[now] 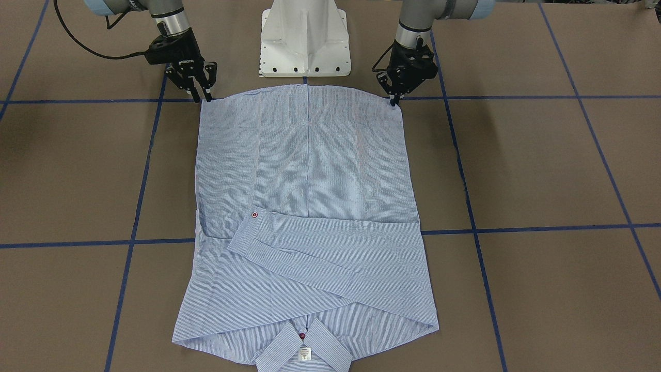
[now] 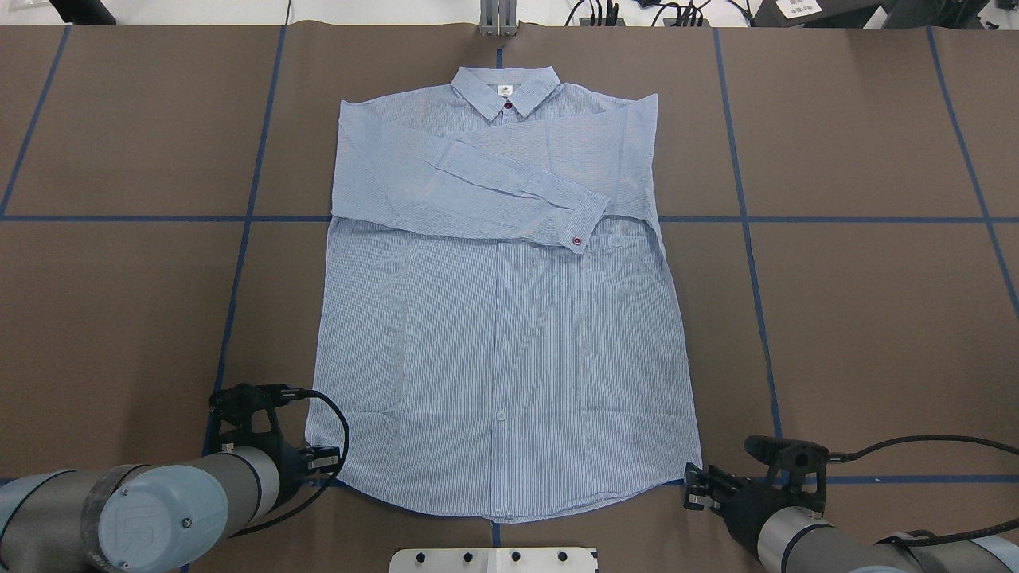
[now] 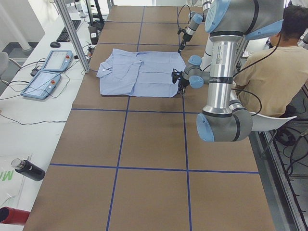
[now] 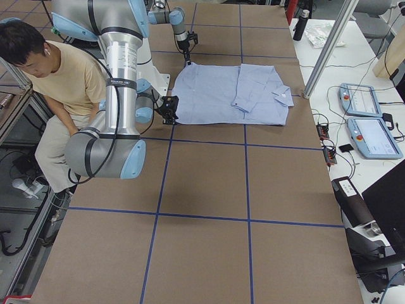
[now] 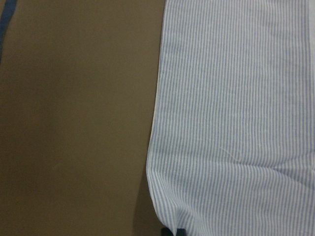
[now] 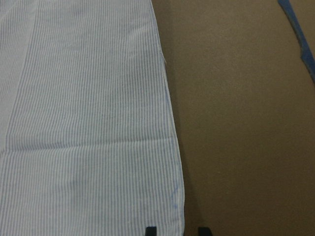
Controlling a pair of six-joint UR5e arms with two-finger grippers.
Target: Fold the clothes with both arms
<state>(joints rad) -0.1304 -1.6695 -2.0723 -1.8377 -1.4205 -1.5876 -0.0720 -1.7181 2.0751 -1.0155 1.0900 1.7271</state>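
The striped shirt (image 2: 501,334) lies flat and face up in the middle of the brown table (image 2: 836,318). Its collar (image 2: 505,91) is at the far end and its curved hem (image 2: 493,509) is at the near end, just in front of the white pedestal (image 1: 304,39). Both sleeves are folded in across the chest. The upper one runs slantwise and ends in a cuff (image 2: 585,227) with a dark red button (image 2: 575,239) on the robot's right half of the shirt. Blue tape lines (image 2: 836,220) mark the table in squares, and one of them passes under the shirt at about chest height. The left gripper (image 2: 322,459) is down at the near left corner of the hem. In its wrist view two dark tips show close together at the bottom edge with the cloth drawn into small creases toward them, so its fingers appear pressed together on that corner. The right gripper (image 2: 694,491) is at the near right corner. Its fingertips (image 6: 151,230) stand a narrow gap apart with the edge of the hem between them, and they do not clamp the cloth. A person (image 4: 57,76) in a tan shirt sits behind the robot.
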